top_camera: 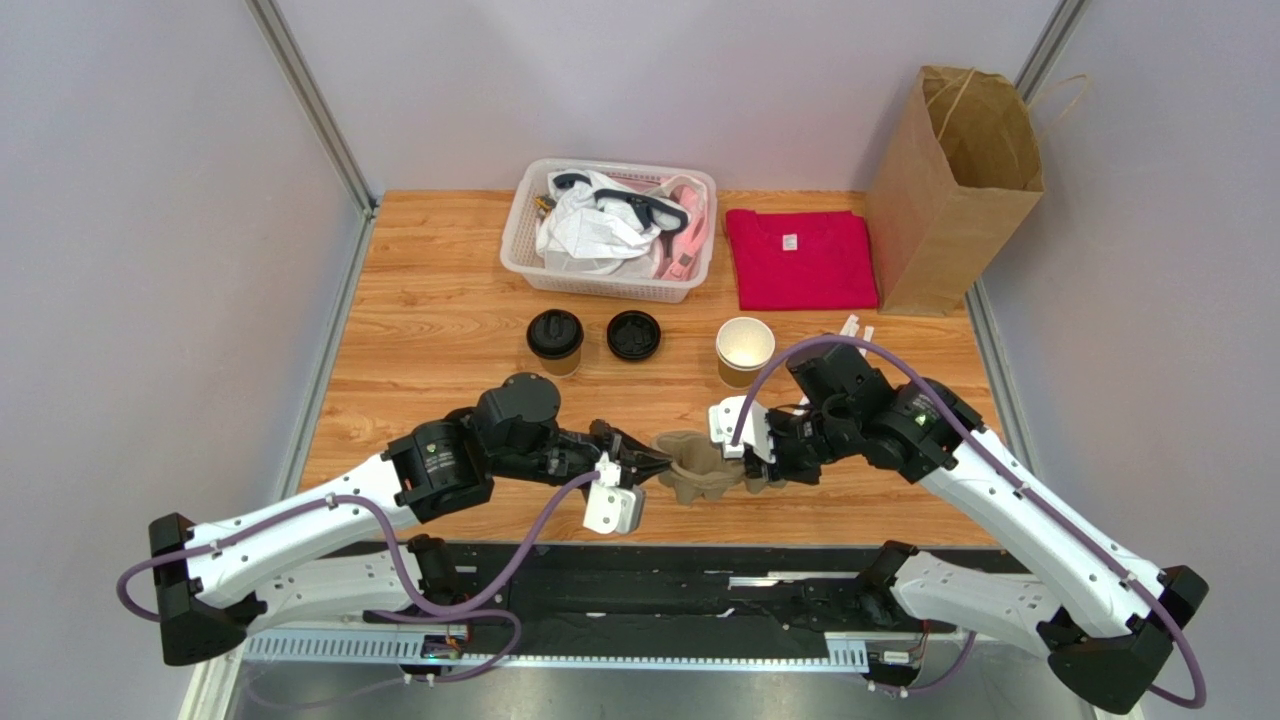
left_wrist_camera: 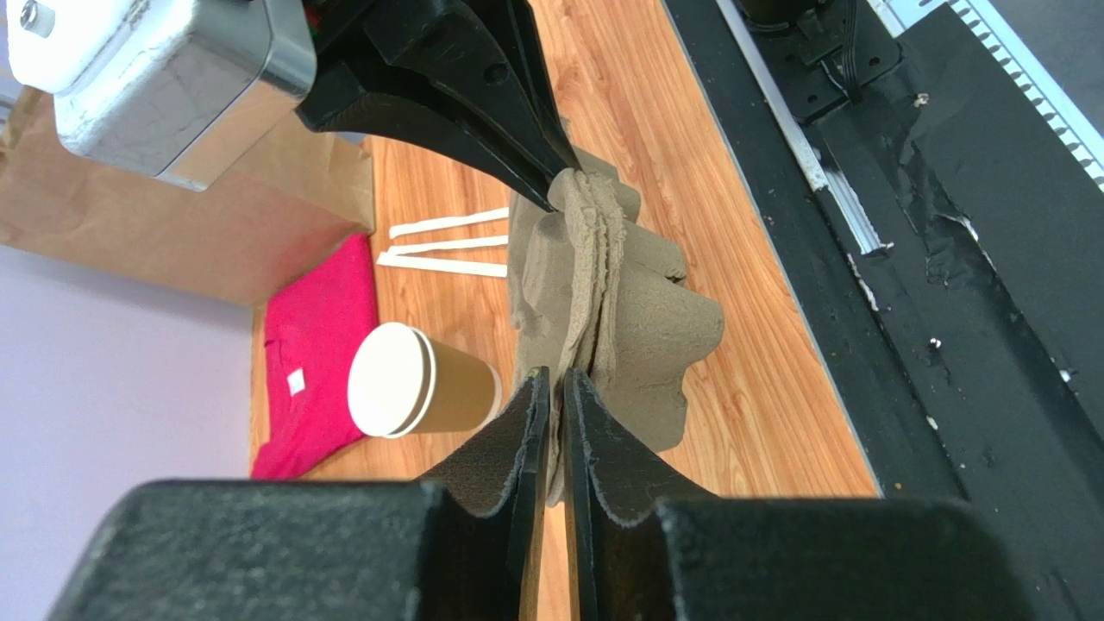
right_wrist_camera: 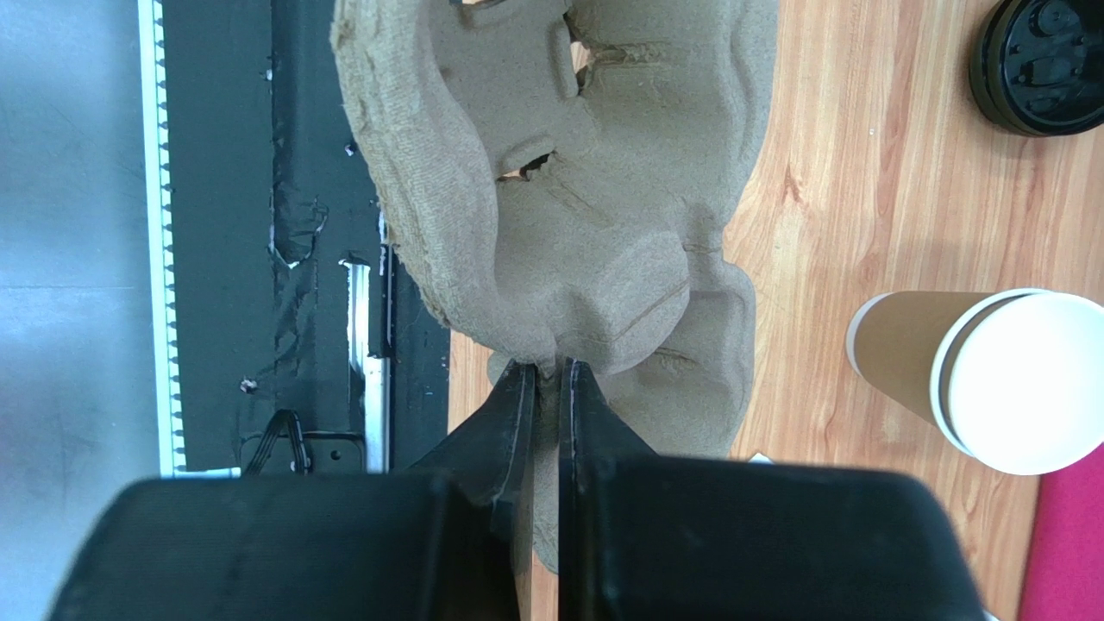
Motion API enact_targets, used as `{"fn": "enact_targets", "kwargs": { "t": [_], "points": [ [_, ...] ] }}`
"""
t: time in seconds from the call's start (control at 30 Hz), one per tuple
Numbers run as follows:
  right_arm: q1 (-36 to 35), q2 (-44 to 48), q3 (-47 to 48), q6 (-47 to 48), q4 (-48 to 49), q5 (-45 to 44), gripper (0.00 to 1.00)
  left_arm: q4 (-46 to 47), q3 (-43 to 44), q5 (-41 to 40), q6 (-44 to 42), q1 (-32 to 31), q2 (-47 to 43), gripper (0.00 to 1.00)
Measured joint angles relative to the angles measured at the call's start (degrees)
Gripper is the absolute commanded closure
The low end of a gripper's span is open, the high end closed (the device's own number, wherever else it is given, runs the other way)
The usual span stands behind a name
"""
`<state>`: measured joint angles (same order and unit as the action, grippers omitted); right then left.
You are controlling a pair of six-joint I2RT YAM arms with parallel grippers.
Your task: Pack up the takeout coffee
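Coffee (top_camera: 555,341) stands lidded on the desk (top_camera: 436,330) beyond the arms in the top view, with a loose lid (top_camera: 633,335) just beside it and an open cup (top_camera: 744,351) further right. Left tool (top_camera: 658,456) and right tool (top_camera: 762,477) grip the tray (top_camera: 703,468) from opposite sides. Left wrist view: jaws narrow, pinching the tray's rim. Right wrist view: jaws almost closed on the tray's edge, open cup nearby.

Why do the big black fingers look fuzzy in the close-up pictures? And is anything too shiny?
Left wrist view: the left gripper sits right by the lens, so its near end blurs, while the pulp tray is sharp; the metal box glares. Right wrist view: the right gripper blurs likewise; the open cup looks washed-out white. Top view: even light, soft shadows.
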<state>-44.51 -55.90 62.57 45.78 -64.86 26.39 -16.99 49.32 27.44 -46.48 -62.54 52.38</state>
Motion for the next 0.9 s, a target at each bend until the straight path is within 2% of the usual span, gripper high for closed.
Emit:
{"fn": "enact_targets", "kwargs": {
  "t": [0.63,0.9],
  "points": [
    [-2.3,0.0,0.0,2.3,-0.9,-3.7,1.00,1.3,0.7,-7.8,4.0,-0.1,2.5,0.89],
    [-2.8,-0.2,0.0,2.8,-0.9,-3.9,1.00,2.0,0.7,-7.6,3.1,-0.1,2.5,0.83]
  ]
}}
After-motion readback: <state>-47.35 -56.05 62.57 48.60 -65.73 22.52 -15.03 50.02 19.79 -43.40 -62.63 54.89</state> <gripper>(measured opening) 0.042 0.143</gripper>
